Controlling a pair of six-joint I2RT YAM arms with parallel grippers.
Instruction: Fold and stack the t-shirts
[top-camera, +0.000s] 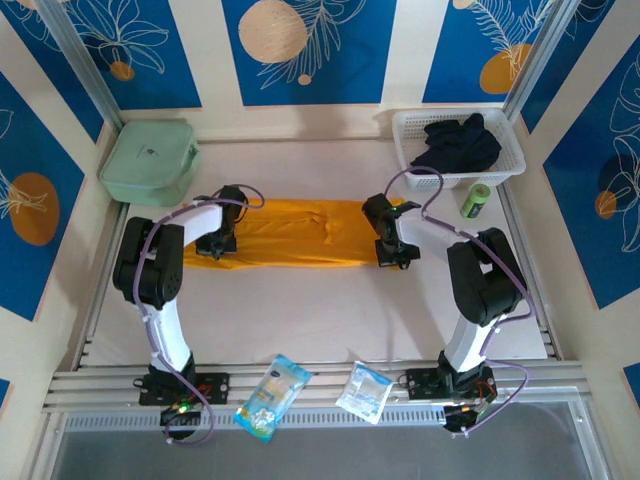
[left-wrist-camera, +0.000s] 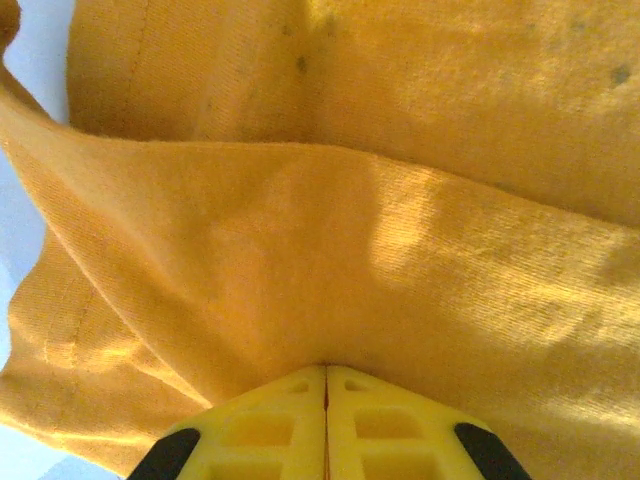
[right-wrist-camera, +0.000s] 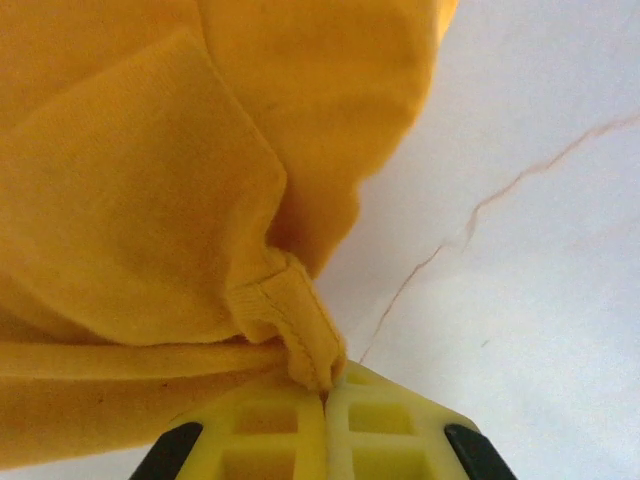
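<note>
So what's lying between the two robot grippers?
A bright orange-yellow cloth t-shirt stretches flat from the left gripper to the right gripper, in the top view.

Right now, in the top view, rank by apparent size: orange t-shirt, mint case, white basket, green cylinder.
1. orange t-shirt
2. white basket and mint case, too alike to rank
3. green cylinder, smallest

A robot lab cell: aluminium-railed table (top-camera: 300, 310) walled by blue printed panels (top-camera: 330, 70).
</note>
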